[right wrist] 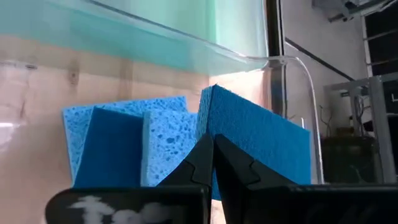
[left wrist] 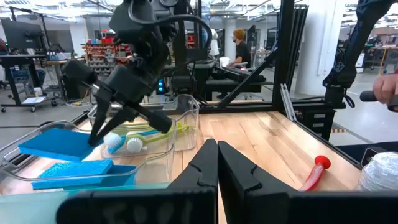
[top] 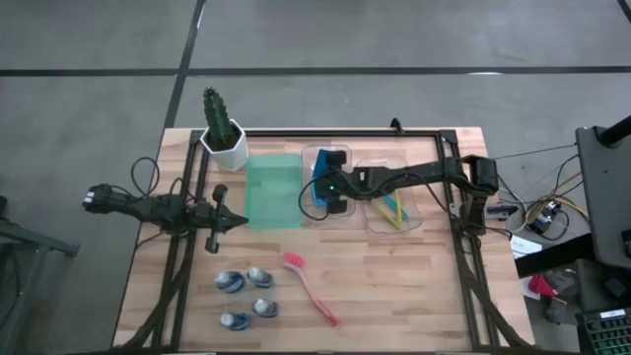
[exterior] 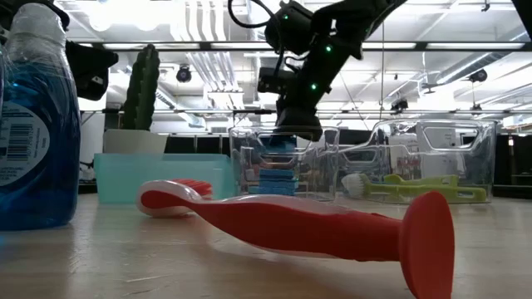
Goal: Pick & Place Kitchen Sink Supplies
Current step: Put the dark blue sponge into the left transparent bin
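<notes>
My right gripper is shut at about the rim of a clear tray that holds blue block sponges; one sponge hangs tilted from its fingertips. My left gripper is shut and empty, above the table beside the green tray; it also shows in its wrist view. Several blue-white bottles and a pink long-handled brush lie on the table's near part. Yellow-green and blue white-headed brushes lie in a second clear tray. My right gripper's shut fingers stand against the upper part of the tilted sponge, coming slanting down from the table's right. They pinch it. The sponge hangs clear above the other sponges in the tray.
A potted cactus stands at the far left corner behind the green tray. The black frame rails run along the far edge and both sides. A person's hand shows beyond the table. Bare wood lies right of the pink brush.
</notes>
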Available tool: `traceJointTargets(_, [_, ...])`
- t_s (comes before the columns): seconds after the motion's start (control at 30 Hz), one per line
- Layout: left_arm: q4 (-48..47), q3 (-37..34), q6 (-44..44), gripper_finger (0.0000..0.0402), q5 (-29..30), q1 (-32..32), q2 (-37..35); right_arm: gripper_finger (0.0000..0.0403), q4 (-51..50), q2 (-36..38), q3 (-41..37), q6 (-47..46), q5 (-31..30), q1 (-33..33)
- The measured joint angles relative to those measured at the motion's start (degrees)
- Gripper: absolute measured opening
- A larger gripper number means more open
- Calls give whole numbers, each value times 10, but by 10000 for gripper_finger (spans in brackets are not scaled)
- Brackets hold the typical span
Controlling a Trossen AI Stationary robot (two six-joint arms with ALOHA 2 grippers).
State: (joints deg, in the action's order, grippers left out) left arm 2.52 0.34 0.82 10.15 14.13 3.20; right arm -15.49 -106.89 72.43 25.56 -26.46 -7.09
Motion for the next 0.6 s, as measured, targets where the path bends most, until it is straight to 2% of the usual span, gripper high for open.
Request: traceJointTargets(0.6, [0,0,0,3,0,0,0,8,35,-14,-27,1,39,-2])
